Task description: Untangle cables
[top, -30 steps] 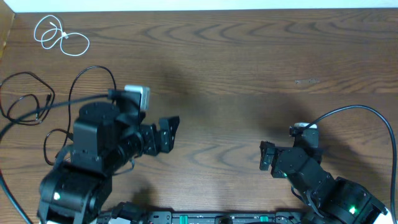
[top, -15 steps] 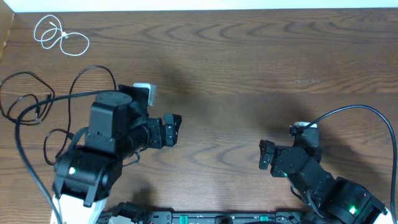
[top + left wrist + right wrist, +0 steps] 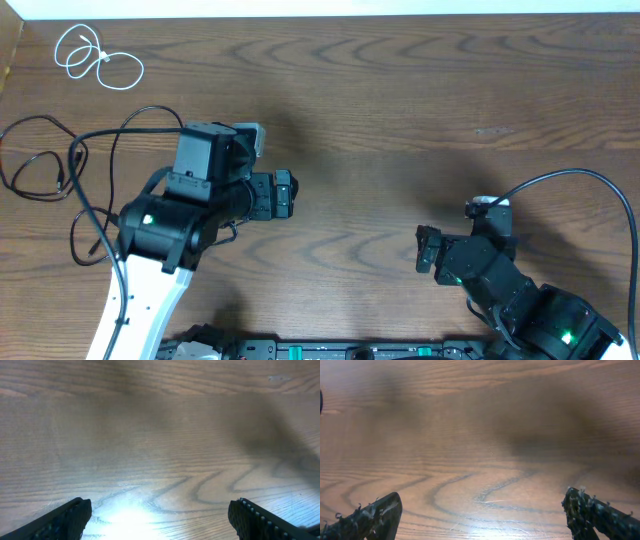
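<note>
The table (image 3: 400,100) is dark brown wood with wavy, looping grain, paler where the lamp glares on it. The white cable (image 3: 100,65) stands out brightly against it, while the black cables (image 3: 30,121) are thin dark lines. The left arm (image 3: 190,200) is black above and white below, with a green light. The right arm (image 3: 500,280) is black too, also lit green.

1. This looks like a robotics lab bench, not a home or a shop.
2. Two robot arms, the left arm (image 3: 165,225) and the right arm (image 3: 500,280), stand at the near edge of a wood-grain table (image 3: 400,100).
3. A green status light glows on each arm.
4. A black equipment rail (image 3: 350,351) runs between their bases.
5. A thick black cord (image 3: 590,185) feeds the right arm.
</note>
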You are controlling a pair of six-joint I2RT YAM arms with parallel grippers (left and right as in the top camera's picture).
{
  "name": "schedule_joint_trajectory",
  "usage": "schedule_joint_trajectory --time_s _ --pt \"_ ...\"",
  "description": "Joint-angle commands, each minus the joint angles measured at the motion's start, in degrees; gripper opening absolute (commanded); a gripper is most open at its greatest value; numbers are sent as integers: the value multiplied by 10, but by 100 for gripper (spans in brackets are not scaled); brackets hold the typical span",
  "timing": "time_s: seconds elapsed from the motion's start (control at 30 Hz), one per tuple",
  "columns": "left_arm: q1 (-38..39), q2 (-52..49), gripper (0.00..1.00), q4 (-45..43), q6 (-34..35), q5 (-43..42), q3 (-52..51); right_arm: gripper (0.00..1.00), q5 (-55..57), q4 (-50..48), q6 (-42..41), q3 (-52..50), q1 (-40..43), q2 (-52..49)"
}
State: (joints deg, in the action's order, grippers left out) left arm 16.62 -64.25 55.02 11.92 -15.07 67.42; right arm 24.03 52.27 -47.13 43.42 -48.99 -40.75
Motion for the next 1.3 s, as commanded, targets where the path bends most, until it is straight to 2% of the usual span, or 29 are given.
schedule_joint_trajectory --time_s 0.0,0.27,0.47,0.53,0.67,0.7,0.83,1.03,1.27 --pt "1 -17 93 -2 -7 4 -2 99 8 22 -4 -2 -4 2" --pt "1 -48 93 -2 -7 4 -2 99 4 58 -4 -2 11 12" --pt "1 -55 93 -2 -7 4 -2 99 -36 59 1 -28 121 29" --pt "1 -55 93 -2 -7 4 -2 99 -56 19 32 -56 165 44" --pt "1 -55 93 -2 -7 4 -2 99 -150 -150 239 -133 239 111" --pt "1 -55 93 -2 -7 4 -2 99 -169 -181 269 -150 254 127" --pt "1 -55 93 -2 -7 4 -2 99 -187 -248 292 -196 320 183" --pt "1 -55 93 -2 -7 4 -2 99 -268 -289 327 -247 430 260" --pt "1 -55 93 -2 -7 4 -2 99 -253 -311 361 -305 480 354"
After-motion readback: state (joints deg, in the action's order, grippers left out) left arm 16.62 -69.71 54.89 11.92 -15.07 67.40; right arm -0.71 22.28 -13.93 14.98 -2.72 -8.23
